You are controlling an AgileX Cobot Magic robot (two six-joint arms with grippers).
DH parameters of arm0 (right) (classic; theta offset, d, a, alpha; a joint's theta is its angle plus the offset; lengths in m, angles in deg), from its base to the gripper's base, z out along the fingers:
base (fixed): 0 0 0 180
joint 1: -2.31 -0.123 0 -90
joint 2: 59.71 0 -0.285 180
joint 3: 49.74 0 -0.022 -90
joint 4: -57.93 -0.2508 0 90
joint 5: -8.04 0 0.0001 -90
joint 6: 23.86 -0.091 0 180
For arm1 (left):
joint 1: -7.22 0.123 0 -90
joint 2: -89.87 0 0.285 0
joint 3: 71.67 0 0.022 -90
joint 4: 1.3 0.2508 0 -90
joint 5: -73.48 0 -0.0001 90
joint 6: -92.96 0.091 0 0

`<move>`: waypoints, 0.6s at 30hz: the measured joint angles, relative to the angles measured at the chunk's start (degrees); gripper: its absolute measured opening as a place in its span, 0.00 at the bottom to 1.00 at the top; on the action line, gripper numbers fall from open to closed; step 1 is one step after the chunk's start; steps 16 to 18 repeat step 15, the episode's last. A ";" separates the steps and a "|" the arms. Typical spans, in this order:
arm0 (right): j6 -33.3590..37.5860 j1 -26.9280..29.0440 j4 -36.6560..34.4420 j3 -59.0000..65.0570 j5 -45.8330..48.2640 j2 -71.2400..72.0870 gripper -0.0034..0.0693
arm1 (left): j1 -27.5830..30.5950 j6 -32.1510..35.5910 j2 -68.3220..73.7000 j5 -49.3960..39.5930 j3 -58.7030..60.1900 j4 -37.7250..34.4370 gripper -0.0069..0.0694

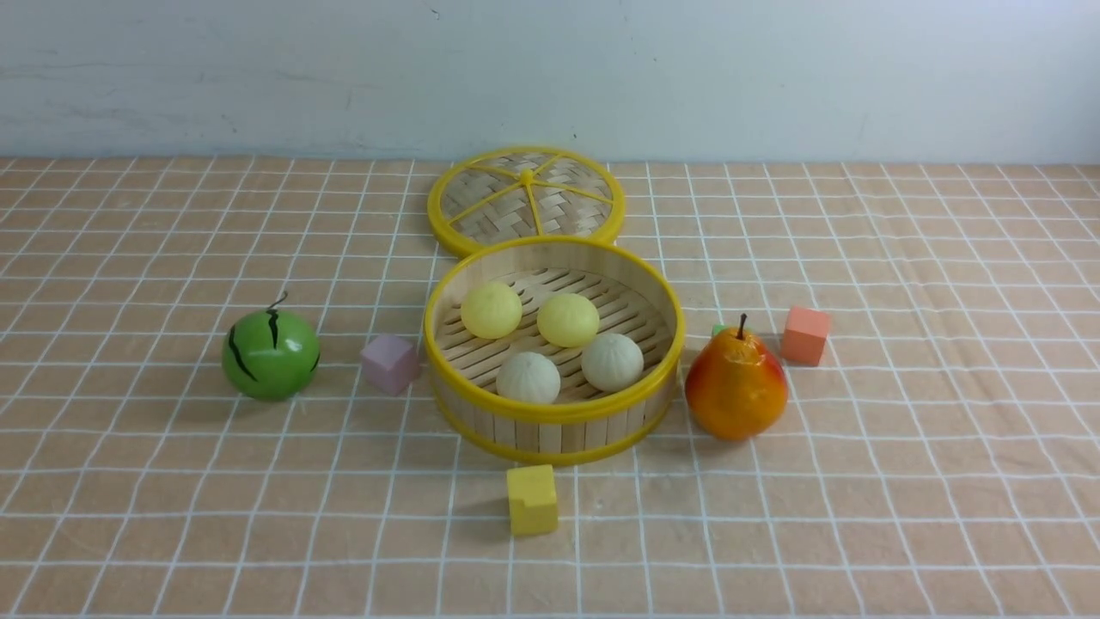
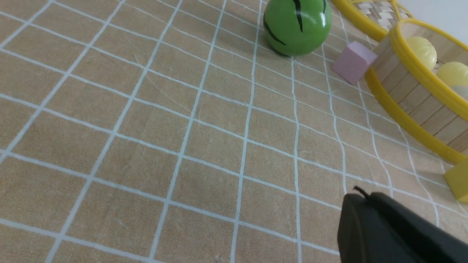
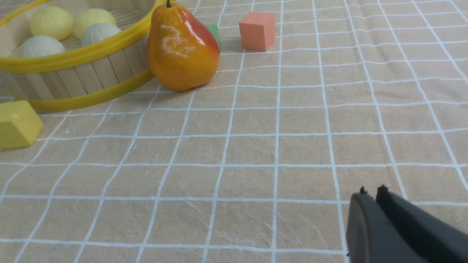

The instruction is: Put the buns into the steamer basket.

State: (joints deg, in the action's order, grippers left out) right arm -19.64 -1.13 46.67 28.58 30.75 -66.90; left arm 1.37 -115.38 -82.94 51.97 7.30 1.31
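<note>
Inside the steamer basket (image 1: 550, 454), all four buns (image 1: 528, 378) are resting on the slatted floor, presumably because loading is complete, while the left gripper (image 2: 360, 204) and right gripper (image 3: 372, 199) are idling with fingers together, apparently holding nothing, near side.

buns (image 1: 528, 378) in steamer basket (image 1: 550, 434) | woven disc (image 1: 490, 202) behind | ball (image 1: 271, 354) left | pear (image 1: 736, 387) right

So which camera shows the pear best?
The front view: the whole pear is there, stem included. The right wrist view shows it larger, stem tip nearly at the edge; the left wrist view misses it.
</note>
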 joint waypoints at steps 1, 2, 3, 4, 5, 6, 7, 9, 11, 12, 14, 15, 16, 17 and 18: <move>0.00 0.00 0.00 0.00 0.00 0.00 0.09 | 0.00 0.00 0.00 0.00 0.00 0.00 0.07; 0.00 0.00 0.00 0.00 0.00 0.00 0.09 | 0.00 0.00 0.00 0.00 0.00 0.00 0.07; 0.00 0.00 0.00 0.00 0.00 0.00 0.09 | 0.00 0.00 0.00 0.00 0.00 0.00 0.07; 0.00 0.00 0.00 0.00 0.00 0.00 0.09 | 0.00 0.00 0.00 0.00 0.00 0.00 0.07; -0.05 0.00 0.00 0.00 0.00 0.00 0.09 | 0.00 0.00 0.00 0.00 0.00 0.00 0.07; -0.05 0.00 0.00 0.00 0.00 0.00 0.09 | 0.00 0.00 0.00 0.00 0.00 0.00 0.07; -0.05 0.00 0.00 0.00 0.00 0.00 0.09 | 0.00 0.00 0.00 0.00 0.00 0.00 0.07; -0.05 0.00 0.00 0.00 -0.05 0.00 0.09 | 0.00 0.00 0.00 0.00 0.00 0.00 0.07; -0.05 0.00 0.00 0.00 -0.05 0.00 0.10 | 0.00 0.00 0.00 0.00 0.00 0.00 0.07; -0.05 0.00 0.00 0.00 -0.05 0.00 0.10 | 0.00 0.00 0.00 0.00 0.00 0.00 0.07; -0.05 0.00 0.00 0.00 -0.05 0.00 0.10 | 0.00 0.00 0.00 0.00 0.00 0.00 0.08; -0.05 0.00 0.00 0.00 -0.05 0.00 0.10 | 0.00 0.00 0.00 0.00 0.00 0.00 0.08; -0.05 0.00 0.00 0.00 -0.05 0.00 0.10 | 0.00 0.00 0.00 0.00 0.00 0.00 0.08; -0.05 0.00 0.00 0.00 -0.05 0.00 0.10 | 0.00 0.00 0.00 0.00 0.00 0.00 0.08; -0.05 0.00 0.00 0.00 -0.05 0.00 0.10 | 0.00 0.00 0.00 0.00 0.00 0.00 0.08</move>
